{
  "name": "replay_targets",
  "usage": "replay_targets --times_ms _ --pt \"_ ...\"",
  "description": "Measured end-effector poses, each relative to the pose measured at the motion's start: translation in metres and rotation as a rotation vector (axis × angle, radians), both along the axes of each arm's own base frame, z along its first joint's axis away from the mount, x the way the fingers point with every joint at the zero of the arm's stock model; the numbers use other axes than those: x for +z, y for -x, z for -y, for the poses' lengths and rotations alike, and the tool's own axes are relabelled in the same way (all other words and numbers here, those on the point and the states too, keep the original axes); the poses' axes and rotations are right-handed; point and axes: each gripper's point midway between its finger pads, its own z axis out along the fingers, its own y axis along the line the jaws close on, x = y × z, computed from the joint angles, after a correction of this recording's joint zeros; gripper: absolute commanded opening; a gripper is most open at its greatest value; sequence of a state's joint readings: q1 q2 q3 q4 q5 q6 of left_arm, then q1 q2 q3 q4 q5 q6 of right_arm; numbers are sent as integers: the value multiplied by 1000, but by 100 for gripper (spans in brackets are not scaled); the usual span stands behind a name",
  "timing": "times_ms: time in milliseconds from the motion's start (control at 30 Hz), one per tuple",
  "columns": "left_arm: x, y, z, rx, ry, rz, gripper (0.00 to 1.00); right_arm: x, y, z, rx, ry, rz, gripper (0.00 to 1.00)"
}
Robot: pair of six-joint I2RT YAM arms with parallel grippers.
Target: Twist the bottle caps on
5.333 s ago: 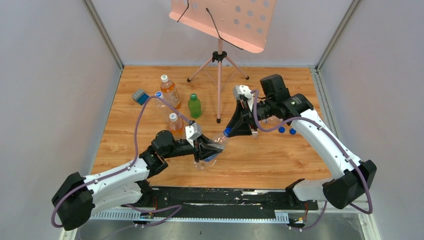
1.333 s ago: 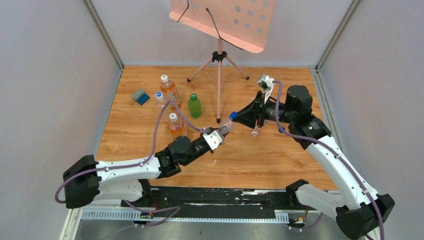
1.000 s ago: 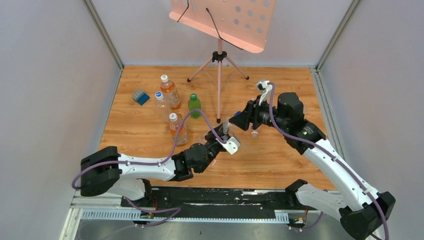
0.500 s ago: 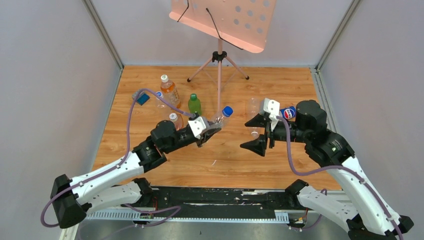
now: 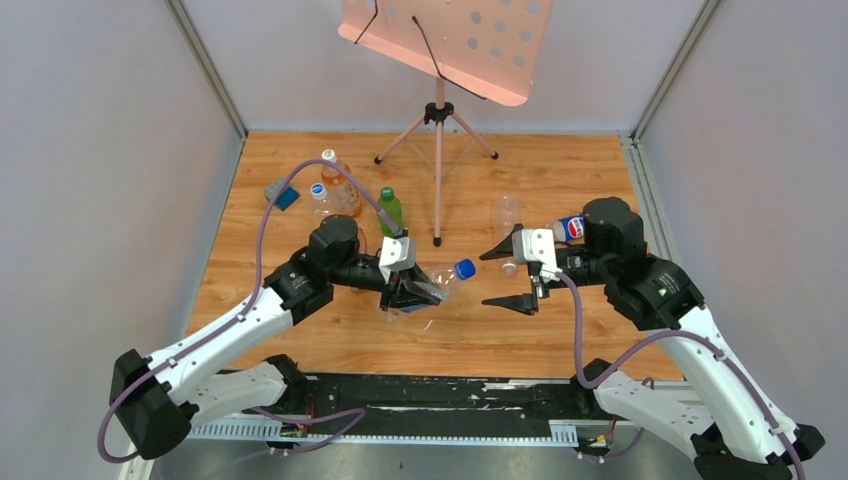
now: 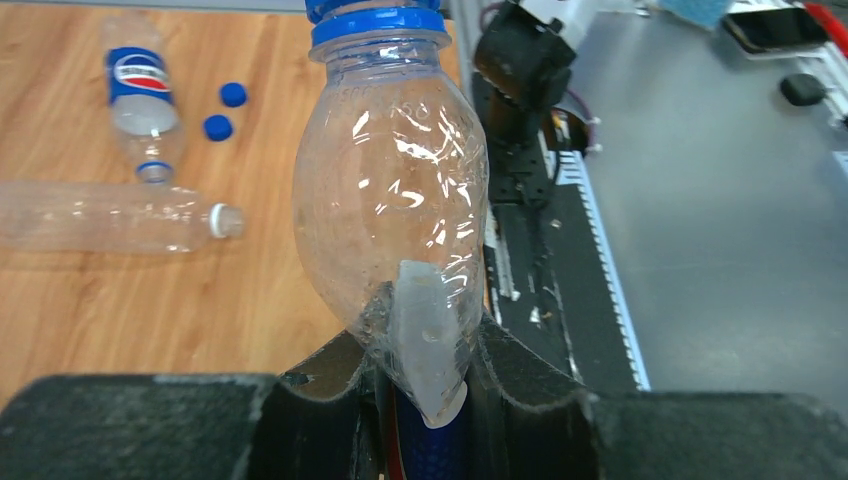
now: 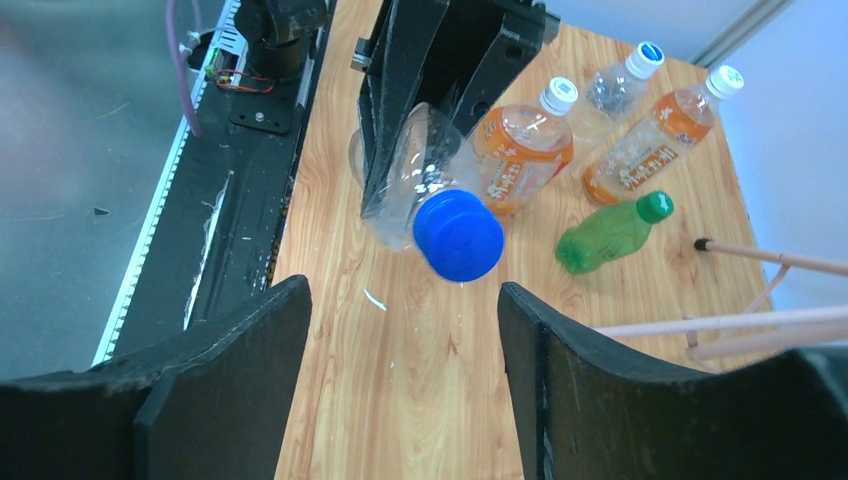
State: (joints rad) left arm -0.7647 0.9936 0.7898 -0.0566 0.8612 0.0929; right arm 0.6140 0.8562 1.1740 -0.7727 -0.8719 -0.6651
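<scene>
left end effector (image 6: pixel 423 345): clenched on clear bottle (image 6: pixel 390 180), blue cap (image 7: pixel 458 235) aimed right for access | right end effector (image 7: pixel 400 300): released, facing cap

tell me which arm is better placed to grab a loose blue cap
Right: its jaws stand open and empty, and the loose blue caps lie by the Pepsi bottle on its side. The left jaws are shut on the capped clear bottle.

The left arm is reaching inward, its gripper (image 5: pixel 422 291) clamping a bottle (image 5: pixel 447 277), while the right gripper (image 5: pixel 503 277) is facing it, jaws spread.
</scene>
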Motion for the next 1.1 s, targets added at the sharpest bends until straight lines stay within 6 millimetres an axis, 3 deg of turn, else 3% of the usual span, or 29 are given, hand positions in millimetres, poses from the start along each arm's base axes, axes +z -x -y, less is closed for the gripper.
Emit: replay_targets --times_ms 400,800,1100 --pt "-7 24 -1 -170 -44 -64 0 5 7 -8 93 -10 3 58" --pt "-4 27 1 -208 -43 -74 0 -2 13 -14 145 5 -34 48" --pt "-7 29 0 -218 -54 -89 0 -7 10 -18 142 20 -53 26"
